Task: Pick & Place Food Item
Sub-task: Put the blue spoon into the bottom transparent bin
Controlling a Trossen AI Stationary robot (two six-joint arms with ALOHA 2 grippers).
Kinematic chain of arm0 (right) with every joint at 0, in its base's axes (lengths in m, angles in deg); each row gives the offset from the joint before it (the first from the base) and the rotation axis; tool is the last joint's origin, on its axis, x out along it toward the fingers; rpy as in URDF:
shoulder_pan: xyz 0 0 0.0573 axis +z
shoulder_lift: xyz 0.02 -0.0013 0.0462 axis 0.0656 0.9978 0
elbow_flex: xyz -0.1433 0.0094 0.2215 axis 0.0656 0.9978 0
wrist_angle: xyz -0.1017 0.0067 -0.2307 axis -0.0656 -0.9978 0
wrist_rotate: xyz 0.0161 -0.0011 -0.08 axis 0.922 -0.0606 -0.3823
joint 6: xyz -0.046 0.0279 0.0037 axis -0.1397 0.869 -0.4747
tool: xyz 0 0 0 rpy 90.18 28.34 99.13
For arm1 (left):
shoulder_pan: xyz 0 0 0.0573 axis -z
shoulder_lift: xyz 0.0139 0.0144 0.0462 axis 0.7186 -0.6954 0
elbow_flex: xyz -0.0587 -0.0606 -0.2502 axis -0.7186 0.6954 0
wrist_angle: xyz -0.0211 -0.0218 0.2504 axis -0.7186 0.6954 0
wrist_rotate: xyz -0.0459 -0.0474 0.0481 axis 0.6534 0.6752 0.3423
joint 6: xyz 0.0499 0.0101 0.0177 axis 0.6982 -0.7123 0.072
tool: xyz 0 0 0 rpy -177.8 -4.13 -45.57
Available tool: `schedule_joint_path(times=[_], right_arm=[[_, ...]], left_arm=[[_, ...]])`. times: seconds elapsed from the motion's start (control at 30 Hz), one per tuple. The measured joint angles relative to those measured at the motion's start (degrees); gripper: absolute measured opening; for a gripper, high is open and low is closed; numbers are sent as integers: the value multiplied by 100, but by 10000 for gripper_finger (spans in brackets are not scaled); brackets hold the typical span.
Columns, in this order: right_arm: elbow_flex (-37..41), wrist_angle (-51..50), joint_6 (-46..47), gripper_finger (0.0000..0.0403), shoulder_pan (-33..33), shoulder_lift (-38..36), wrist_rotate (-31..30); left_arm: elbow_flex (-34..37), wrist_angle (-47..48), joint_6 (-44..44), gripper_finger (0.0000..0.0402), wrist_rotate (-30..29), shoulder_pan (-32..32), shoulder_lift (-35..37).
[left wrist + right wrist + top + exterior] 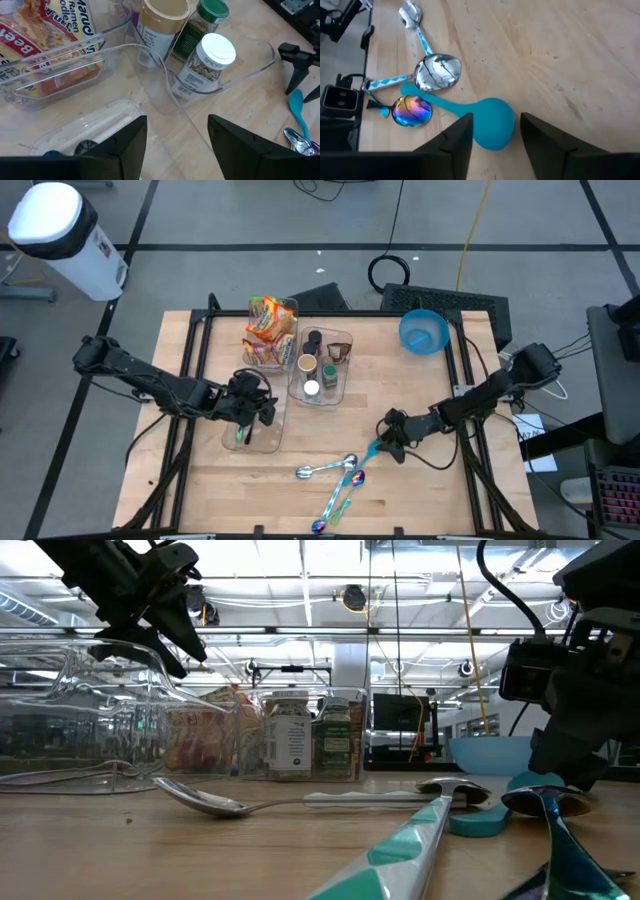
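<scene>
Ramen packets (268, 330) lie in a clear bin at the table's far middle; they also show in the left wrist view (45, 30). Spice jars (315, 368) stand in a second clear bin (250, 75) beside it, among them a white-lidded jar (207, 62). My left gripper (258, 412) is open and empty, above a third clear bin (250, 435) on the near side of the jars; its fingers (130, 145) touch nothing. My right gripper (388, 440) is open, its fingers (455, 142) standing on either side of the bowl of a teal spoon (490, 122) that lies flat on the table.
A silver spoon (322, 470) and an iridescent spoon (345, 485) lie by the teal spoon near the table's front middle. A blue bowl (424, 330) stands at the far right. The bin under my left gripper holds small dark items (85, 146).
</scene>
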Motion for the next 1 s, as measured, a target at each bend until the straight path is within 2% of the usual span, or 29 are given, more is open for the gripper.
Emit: schedule_joint_path(times=[0.33, 0.5, 0.63, 0.83, 0.9, 1.0], right_arm=[[11, 74, -455, 11, -2, 18, 27], [13, 343, -811, 9, -118, -33, 16], [15, 407, -1062, 3, -270, -360, -18], [-57, 468, -1845, 2, -395, -1248, -768], [-205, 261, -2115, 2, -442, -1523, -1079], [-638, -774, -2414, 1, -520, -1824, -1338]], left_arm=[[0, 2, 31, 216, 2, 0, 0], [0, 2, 29, 216, -1, 0, 0], [0, 2, 29, 216, -1, 0, 0], [0, -135, 27, 216, 2, 0, 0], [0, -406, 104, 216, 4, 0, 0], [0, -1100, 672, 216, 105, 0, 0]])
